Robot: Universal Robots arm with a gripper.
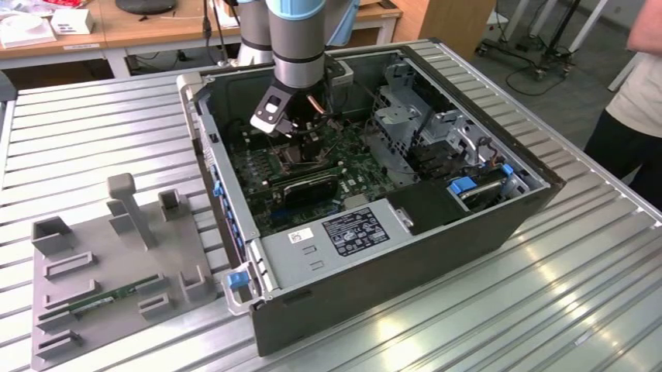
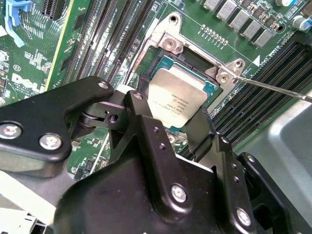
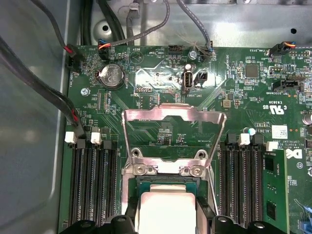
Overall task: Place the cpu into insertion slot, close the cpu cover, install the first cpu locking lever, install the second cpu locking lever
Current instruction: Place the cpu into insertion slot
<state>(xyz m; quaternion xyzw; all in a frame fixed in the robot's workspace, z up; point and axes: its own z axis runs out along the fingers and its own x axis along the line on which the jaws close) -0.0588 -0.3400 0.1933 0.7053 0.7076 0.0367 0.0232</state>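
In both wrist views my gripper [image 2: 171, 116] [image 3: 168, 218] is shut on the cpu [image 2: 176, 97] [image 3: 165, 207], a silvery square chip with one black finger on each side. The chip sits low over the insertion slot [image 2: 194, 58] [image 3: 168, 168], slightly tilted; I cannot tell whether it rests in it. The cpu cover [image 3: 171, 113] stands swung open past the slot, its window showing green board. A thin metal locking lever [image 2: 273, 88] sticks out free from the slot's corner. In the exterior view the gripper [image 1: 284, 130] reaches down into the open computer case [image 1: 486, 225].
Long black memory slots [image 3: 92, 180] [image 3: 241, 175] flank the socket. Cables [image 3: 48, 92] run along the case wall. A drive cage [image 1: 414, 116] and power supply [image 1: 342, 232] crowd the case. A grey fixture [image 1: 114, 271] lies at the exterior view's left; a person [image 1: 636, 108] stands at its right.
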